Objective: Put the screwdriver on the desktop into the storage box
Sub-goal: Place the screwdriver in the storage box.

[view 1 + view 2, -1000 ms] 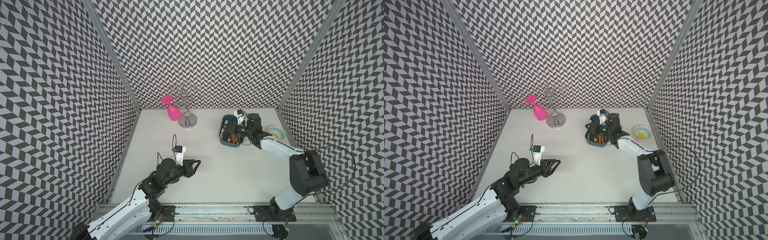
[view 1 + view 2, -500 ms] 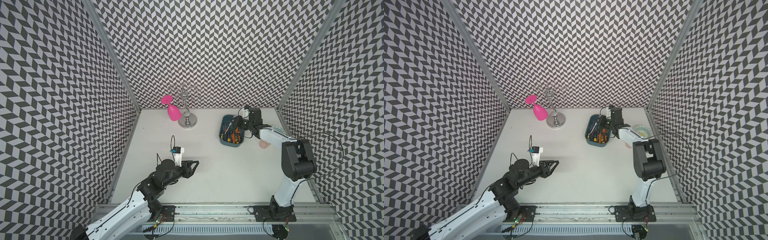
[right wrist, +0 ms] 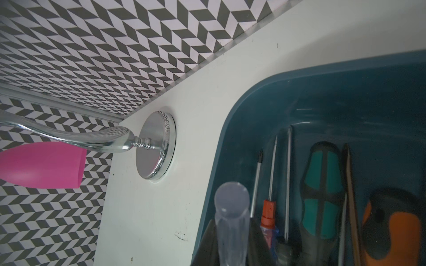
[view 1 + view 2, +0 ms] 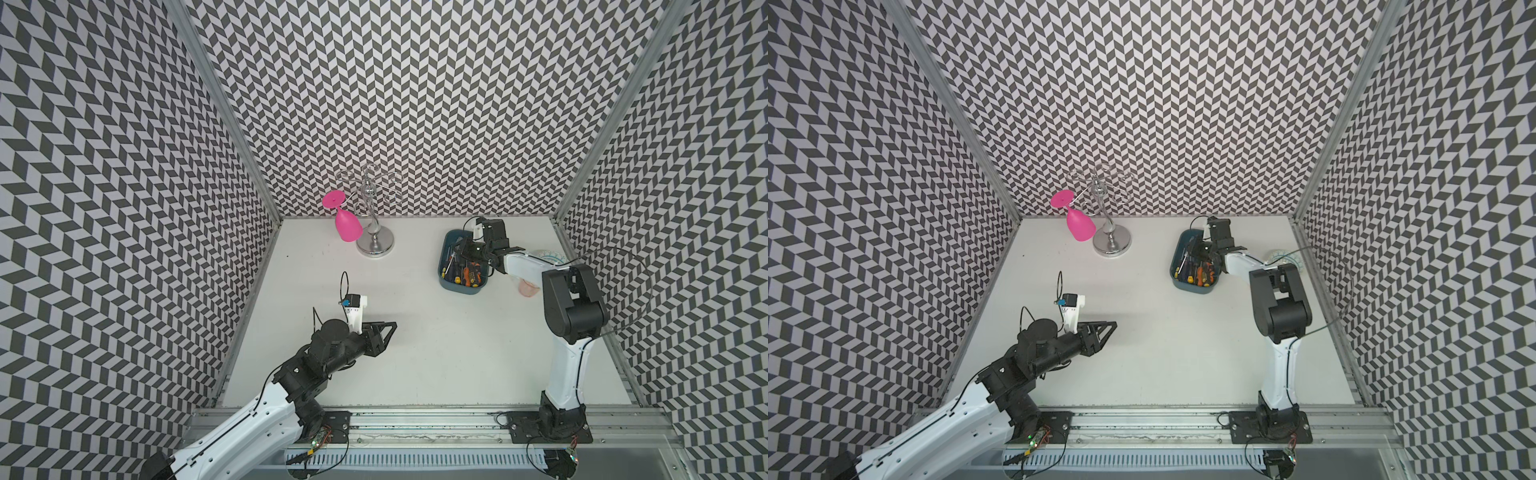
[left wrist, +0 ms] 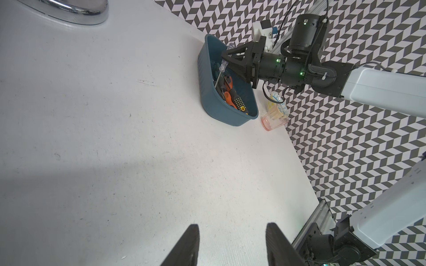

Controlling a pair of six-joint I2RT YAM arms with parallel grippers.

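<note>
Top views: right tool (image 4: 462,248) low over box (image 4: 460,289), grip too small to read; left tool (image 4: 384,338) over bare desk (image 4: 457,365), well apart. Left wrist: left tool's jaws apart, empty; right tool clamped on screwdriver (image 5: 222,65) at clear handle, shaft slanting down into box. Right wrist: handle smooth plastic – prob. light, stiff, slippery; mid-handle grip best. Sits above box wall, just beside other screwdrivers (image 3: 321,184).
</note>
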